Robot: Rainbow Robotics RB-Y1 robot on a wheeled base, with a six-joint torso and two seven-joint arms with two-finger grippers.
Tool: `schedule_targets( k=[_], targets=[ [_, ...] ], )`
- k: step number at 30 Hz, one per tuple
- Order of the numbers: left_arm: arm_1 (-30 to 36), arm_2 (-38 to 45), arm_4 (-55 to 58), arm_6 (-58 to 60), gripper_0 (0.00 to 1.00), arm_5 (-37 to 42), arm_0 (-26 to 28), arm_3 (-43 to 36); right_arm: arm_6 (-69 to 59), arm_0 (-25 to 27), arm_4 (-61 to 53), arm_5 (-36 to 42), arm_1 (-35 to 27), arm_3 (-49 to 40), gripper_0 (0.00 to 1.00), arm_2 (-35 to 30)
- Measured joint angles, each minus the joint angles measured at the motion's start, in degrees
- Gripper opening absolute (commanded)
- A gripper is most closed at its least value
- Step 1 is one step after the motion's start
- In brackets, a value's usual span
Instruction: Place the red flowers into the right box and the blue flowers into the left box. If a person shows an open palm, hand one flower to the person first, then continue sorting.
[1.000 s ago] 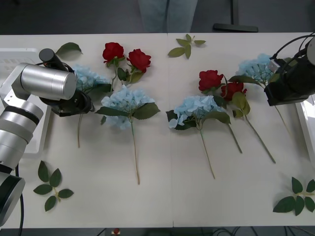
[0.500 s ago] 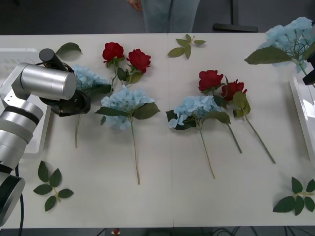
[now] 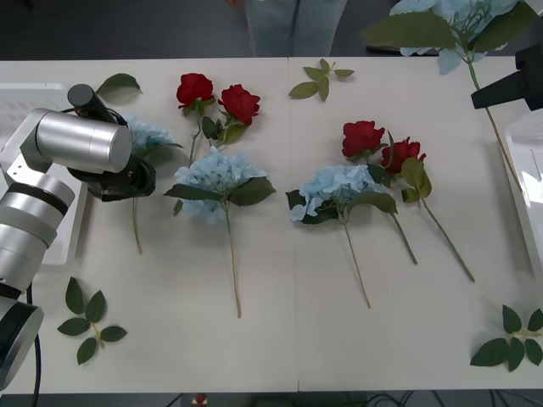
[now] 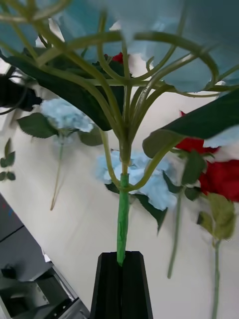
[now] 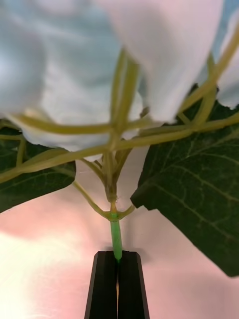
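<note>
While one blue flower (image 3: 462, 21) hangs clear of the desk (image 3: 280, 339) past its far right corner, its stem clamped in the closed right hand (image 4: 121, 259), another blue flower (image 3: 146, 136) lies at the desk's left side, its stem pinched in the closed left hand (image 5: 117, 259) beside the left box (image 3: 25, 102). Two blue flowers (image 3: 216, 174) and four red flowers (image 3: 365, 137) lie mid-desk, with bare surface along the near edge. The right box (image 3: 528, 195) meets the right edge. The left arm reaches low over the desk; the right arm is lifted high.
</note>
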Motion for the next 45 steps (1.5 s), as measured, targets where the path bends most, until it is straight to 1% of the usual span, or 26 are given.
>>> schedule_targets(
  k=[2, 4, 6, 8, 9, 12, 14, 16, 17, 19, 22, 24, 26, 29, 33, 40, 45],
  targets=[
    [0.0, 0.9, -0.7, 0.0, 0.00, 1.9, -0.5, -0.1, 2.7, 0.8, -3.9, -2.6, -0.4, -1.4, 0.00, 0.0],
    [0.0, 2.7, -0.9, 0.0, 0.00, 5.4, -1.4, -0.7, 4.3, 1.3, -6.5, -4.8, -0.5, -2.9, 0.00, 0.0],
    [0.0, 5.0, -1.2, 0.0, 0.00, 8.9, -2.5, -2.4, 5.6, 1.4, -9.4, -7.3, -0.5, -4.6, 0.00, 0.0],
    [0.0, 7.2, -2.0, -0.2, 0.00, 12.6, -3.6, -4.9, 6.3, 1.7, -11.9, -11.4, -0.5, -6.8, 0.00, 0.0],
    [0.0, 8.1, -2.1, -0.4, 0.00, 14.3, -4.1, -6.5, 6.3, 2.2, -12.7, -14.6, -0.5, -8.2, 0.00, 0.0],
    [0.9, 8.9, -1.8, -1.7, 0.00, 19.0, -5.4, -10.7, 6.3, 5.9, -13.8, -29.2, -0.5, -15.4, 0.00, 0.0],
    [2.6, 8.6, 0.2, -1.8, 0.00, 21.6, -6.0, -13.0, 6.3, 9.8, -13.9, -39.0, -0.5, -21.4, 0.00, 0.2],
    [5.1, 8.0, 2.6, -1.9, 0.00, 23.4, -6.3, -14.7, 6.3, 13.6, -13.8, -47.0, -0.5, -27.3, 0.00, 1.2],
    [6.6, 7.6, 3.6, -1.9, 0.00, 24.1, -6.4, -15.5, 6.3, 15.1, -13.3, -49.1, -0.5, -29.6, 0.00, 2.2],
    [9.7, 7.0, 4.9, -2.7, 0.00, 25.0, -6.4, -16.2, 6.3, 16.2, -11.2, -51.6, -0.5, -32.8, 0.00, 5.2],
    [14.8, 6.8, 5.7, -8.8, 0.00, 25.5, -6.4, -16.3, 6.3, 15.5, -8.7, -57.5, -0.5, -35.1, 0.00, 11.7],
    [18.0, 6.8, 5.7, -13.5, 0.00, 25.5, -6.3, -16.2, 6.3, 13.9, -6.8, -59.5, -0.3, -35.2, 0.00, 15.8],
    [20.7, 6.8, 5.8, -14.6, 0.00, 25.0, -6.2, -16.2, 6.3, 12.3, -5.0, -60.8, 0.3, -35.2, 0.00, 18.9],
    [23.6, 6.8, 6.2, -14.5, 0.00, 22.5, -5.4, -14.7, 6.3, 10.4, -2.6, -64.0, 2.4, -34.9, 0.00, 21.6],
    [24.8, 6.8, 6.2, -14.5, 0.00, 19.3, -3.5, -11.4, 6.2, 7.6, -1.1, -66.3, 5.3, -32.7, 0.00, 24.4],
    [24.8, 6.8, 5.4, -14.5, 0.00, 16.8, 0.0, -7.1, 6.2, 0.5, -1.0, -67.7, 9.4, -26.6, 0.00, 30.4],
    [24.8, 6.8, 5.1, -14.5, 0.00, 14.7, 1.9, -6.7, 6.1, -0.7, -0.9, -67.8, 10.9, -25.3, 0.00, 31.1]
  ],
)
